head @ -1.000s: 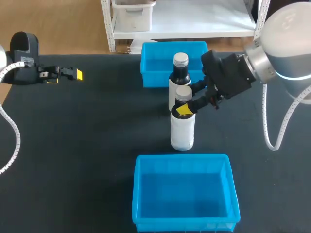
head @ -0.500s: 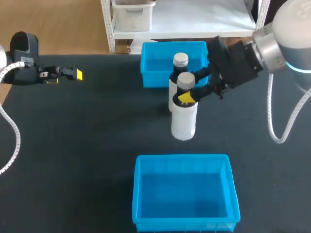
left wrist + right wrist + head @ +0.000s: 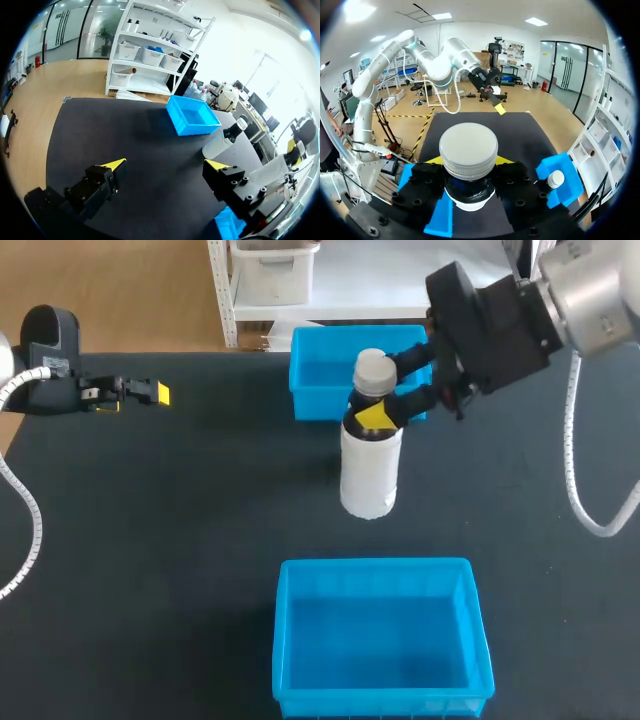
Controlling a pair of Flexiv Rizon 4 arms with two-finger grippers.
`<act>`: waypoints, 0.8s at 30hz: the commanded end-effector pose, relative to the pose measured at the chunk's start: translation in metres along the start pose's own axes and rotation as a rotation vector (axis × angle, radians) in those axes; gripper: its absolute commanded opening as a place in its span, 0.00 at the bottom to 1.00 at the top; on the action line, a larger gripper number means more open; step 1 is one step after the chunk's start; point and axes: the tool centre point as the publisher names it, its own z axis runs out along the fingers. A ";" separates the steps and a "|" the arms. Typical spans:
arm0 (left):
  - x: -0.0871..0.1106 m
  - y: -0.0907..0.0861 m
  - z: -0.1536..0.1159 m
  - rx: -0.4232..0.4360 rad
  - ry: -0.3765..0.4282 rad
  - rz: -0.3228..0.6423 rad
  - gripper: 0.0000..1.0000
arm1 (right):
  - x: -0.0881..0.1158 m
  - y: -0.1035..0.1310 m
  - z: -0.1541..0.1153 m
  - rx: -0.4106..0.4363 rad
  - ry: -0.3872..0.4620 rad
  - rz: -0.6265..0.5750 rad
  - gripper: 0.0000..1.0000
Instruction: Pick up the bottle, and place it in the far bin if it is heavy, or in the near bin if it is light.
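My right gripper (image 3: 378,406) is shut on the dark neck of a white-bodied bottle (image 3: 370,465) with a grey cap, holding it upright above the table between the two blue bins. In the right wrist view the cap (image 3: 468,150) sits between my right gripper's (image 3: 469,162) yellow-tipped fingers. The far bin (image 3: 318,375) lies just behind the bottle, the near bin (image 3: 286,640) in front of it. My left gripper (image 3: 150,393) stands open at the table's far left, and its spread fingers (image 3: 114,165) hold nothing.
A second bottle (image 3: 554,179) stands beside the far bin (image 3: 566,167); in the head view the held bottle hides it. Both bins look empty.
My right gripper has lifted the bottle off the table and carried it up and slightly toward the far bin, so it now covers the second bottle. The left arm has stayed still.
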 end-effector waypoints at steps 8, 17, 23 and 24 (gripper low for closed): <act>0.000 0.000 0.000 0.000 0.000 0.000 1.00 | -0.023 0.074 0.013 0.043 -0.031 -0.060 0.00; 0.000 0.000 0.000 0.000 0.000 0.000 1.00 | -0.001 0.105 0.030 0.020 -0.026 -0.080 0.00; 0.000 0.000 0.000 0.000 0.000 0.000 1.00 | 0.018 0.113 0.045 -0.014 -0.024 -0.057 0.00; 0.000 0.000 0.000 0.000 0.000 0.000 1.00 | 0.021 0.113 0.047 -0.020 -0.027 -0.051 0.00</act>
